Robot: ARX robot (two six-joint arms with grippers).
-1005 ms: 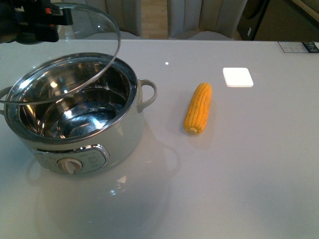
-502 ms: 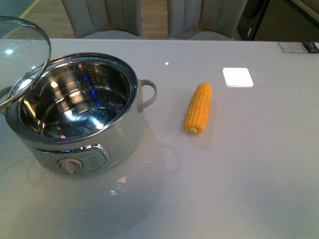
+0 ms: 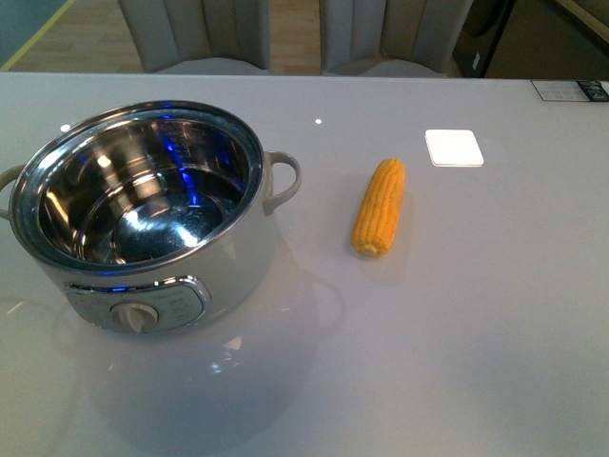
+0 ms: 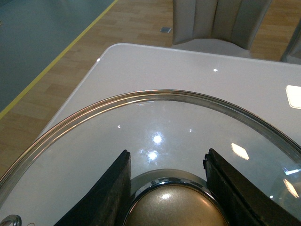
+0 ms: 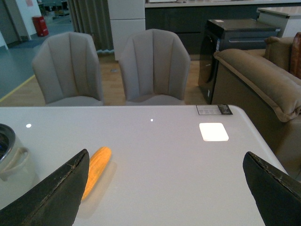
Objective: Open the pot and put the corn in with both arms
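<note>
Two claws divide the work at this stage.

**Left claw** (image 4: 167,155): clenched on the brassy knob (image 4: 176,207) of the lid (image 4: 164,117), with one black finger on each side of the knob's steel collar. The lid is held at the left edge of the table (image 3: 476,333), near the far left corner, which shows beyond the rim. This position leaves the pot mouth unobstructed. The lid is a shallow dome of clear glass with a polished steel rim.

**Right claw** (image 5: 165,155): released, fingers spread wide, nothing between them. It hangs over the table facing the far edge, with the corn ahead and slightly to its left. This stance is judged to suit a descent on the cob.

**Pot** (image 3: 243,248): stands near the left edge, uncovered, bowl empty. The outer wall is smooth and white, and the inner bowl is mirror-bright steel. A cream loop handle (image 3: 283,179) faces the corn, and a round dial (image 3: 133,316) faces the near edge.

**Corn** (image 3: 379,207): lies flat on the table, apart from the pot, between the pot and a white square pad (image 3: 454,148). Its long axis runs from the near edge toward the far edge. It is a tapered cylinder with bumpy rows of yellow-orange kernels. On the glossy tabletop it is judged liable to roll, so it should be gripped across its width.

**Status**: opening is done. The corn transfer is not yet begun.
</note>
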